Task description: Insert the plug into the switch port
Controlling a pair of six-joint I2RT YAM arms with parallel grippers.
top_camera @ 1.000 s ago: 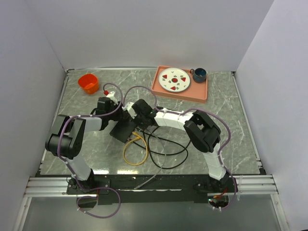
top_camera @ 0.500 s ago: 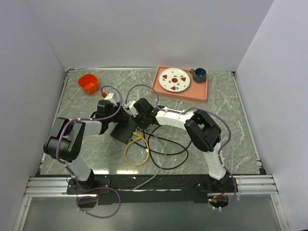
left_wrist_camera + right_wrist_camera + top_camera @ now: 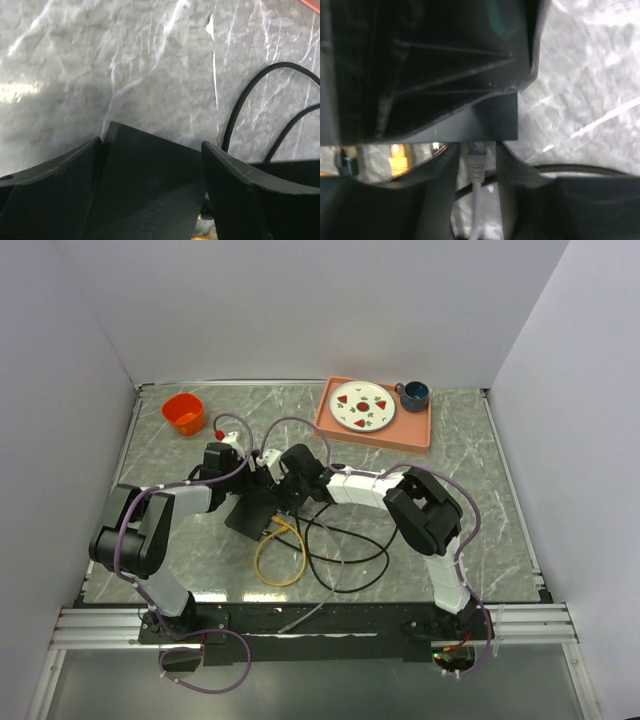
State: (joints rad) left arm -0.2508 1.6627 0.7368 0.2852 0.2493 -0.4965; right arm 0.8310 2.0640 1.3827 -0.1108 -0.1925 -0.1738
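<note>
The switch is a flat matte-black box [image 3: 252, 514] left of the table's centre. My left gripper [image 3: 245, 485] straddles its far end. In the left wrist view the box [image 3: 150, 190] fills the gap between my fingers [image 3: 50, 190], and the left gripper [image 3: 152, 150] is wide open around it. My right gripper [image 3: 287, 483] sits at the box's right side. In the right wrist view the grey plug [image 3: 476, 167] has its tip in the port on the box's narrow side [image 3: 470, 127]. The right gripper [image 3: 476, 150] stands a little apart from the plug on both sides.
A yellow cable coil [image 3: 281, 558] and black cable loops [image 3: 345, 555] lie just in front of the box. An orange cup [image 3: 184, 413] stands at the back left. A salmon tray [image 3: 415, 430] with a plate and a mug is at the back right.
The black box has shifted a little left and toward the near edge. Both grippers have stayed about as far apart as before over its far end.
</note>
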